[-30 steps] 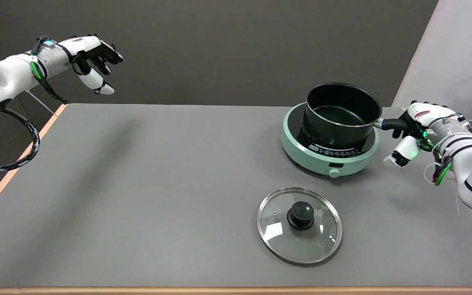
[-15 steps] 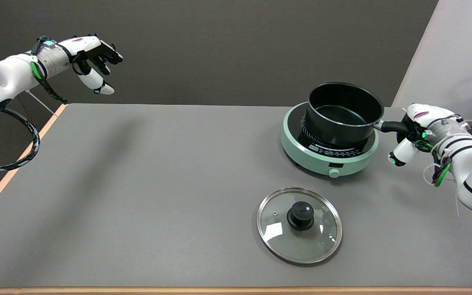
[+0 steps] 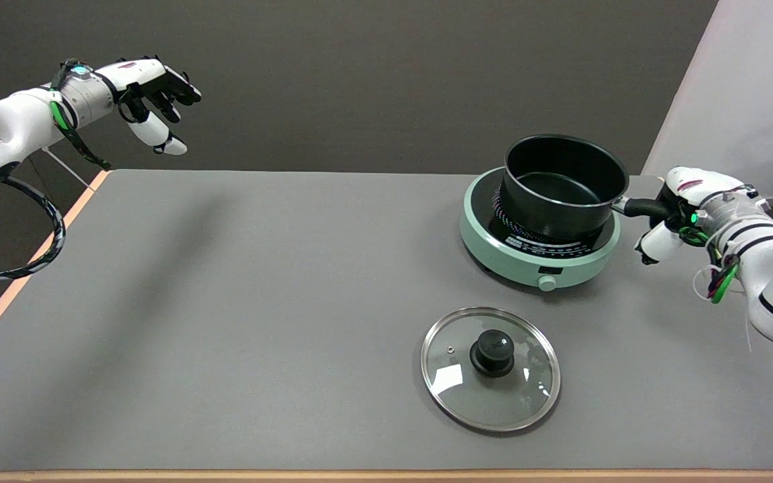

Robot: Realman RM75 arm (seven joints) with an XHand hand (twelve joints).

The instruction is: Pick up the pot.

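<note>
At the right of the frame, the right robot hand [image 3: 678, 208] is wrapped around the handle [image 3: 641, 207] of the black pot [image 3: 564, 184], which sits on the green hotplate [image 3: 537, 231]. That handle runs rightward from the pot, so lifting should go straight up.

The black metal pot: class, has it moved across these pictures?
Yes. The black metal pot, its handle held by the right hand, has shifted slightly toward the picture's right over the round mint-green hotplate, which stayed put.
</note>
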